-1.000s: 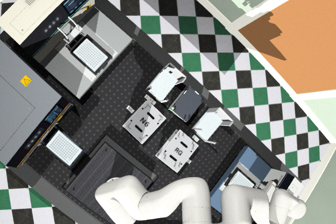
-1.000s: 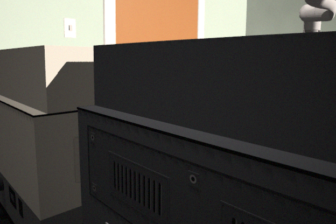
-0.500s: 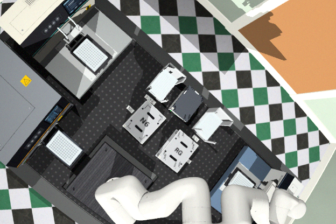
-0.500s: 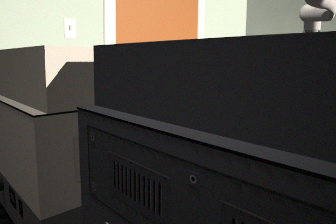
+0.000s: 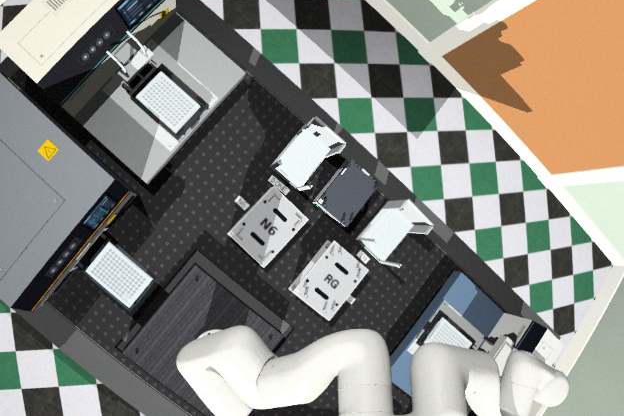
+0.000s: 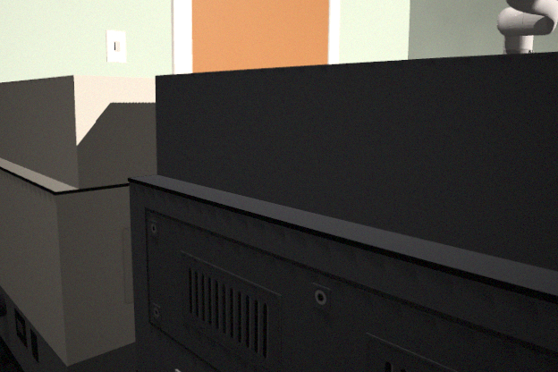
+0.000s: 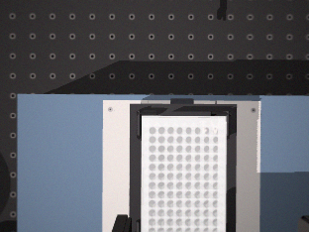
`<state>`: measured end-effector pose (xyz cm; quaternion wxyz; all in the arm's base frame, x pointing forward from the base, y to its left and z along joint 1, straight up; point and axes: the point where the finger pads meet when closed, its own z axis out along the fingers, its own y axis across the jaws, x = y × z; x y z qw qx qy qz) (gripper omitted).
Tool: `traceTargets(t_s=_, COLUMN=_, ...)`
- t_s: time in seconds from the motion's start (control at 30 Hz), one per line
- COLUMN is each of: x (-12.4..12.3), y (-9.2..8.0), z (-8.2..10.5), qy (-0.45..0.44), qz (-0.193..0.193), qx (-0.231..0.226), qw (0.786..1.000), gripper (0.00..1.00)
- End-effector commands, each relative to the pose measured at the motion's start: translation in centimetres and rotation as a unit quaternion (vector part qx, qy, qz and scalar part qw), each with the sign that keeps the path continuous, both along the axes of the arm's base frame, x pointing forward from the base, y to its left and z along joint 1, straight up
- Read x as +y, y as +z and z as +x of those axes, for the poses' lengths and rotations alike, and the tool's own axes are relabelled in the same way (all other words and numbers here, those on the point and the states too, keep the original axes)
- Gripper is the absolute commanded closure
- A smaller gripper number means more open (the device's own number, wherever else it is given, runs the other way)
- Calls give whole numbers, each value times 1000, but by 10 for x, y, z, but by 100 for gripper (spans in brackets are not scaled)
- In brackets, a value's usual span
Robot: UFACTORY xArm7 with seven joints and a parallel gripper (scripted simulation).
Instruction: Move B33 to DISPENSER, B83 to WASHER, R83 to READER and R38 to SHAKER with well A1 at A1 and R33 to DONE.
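A: Why is the arm [image 5: 322,366] parked at five o'clock on the desk [image 5: 201,189]?

B: To line up over the blue station [image 7: 59,159], where a well plate [image 7: 183,174] sits flat inside its black locators.

A: And the claw?

B: Spread wide, holding nothing; only dark fingertips show.

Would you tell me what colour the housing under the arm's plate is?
Blue housing, clearest in the wrist view.
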<state>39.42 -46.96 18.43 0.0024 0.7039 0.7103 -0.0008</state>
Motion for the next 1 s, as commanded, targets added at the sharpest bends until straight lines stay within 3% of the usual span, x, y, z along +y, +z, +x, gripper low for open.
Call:
traceTargets(t_s=0.0, x=-1, y=1, z=0, qy=0, qz=-2, qx=-2, qw=1000, gripper=0)
traceTargets(t_s=0.97, x=-1, y=-35, z=1, qy=0, qz=-2, qx=-2, qw=1000, gripper=0)
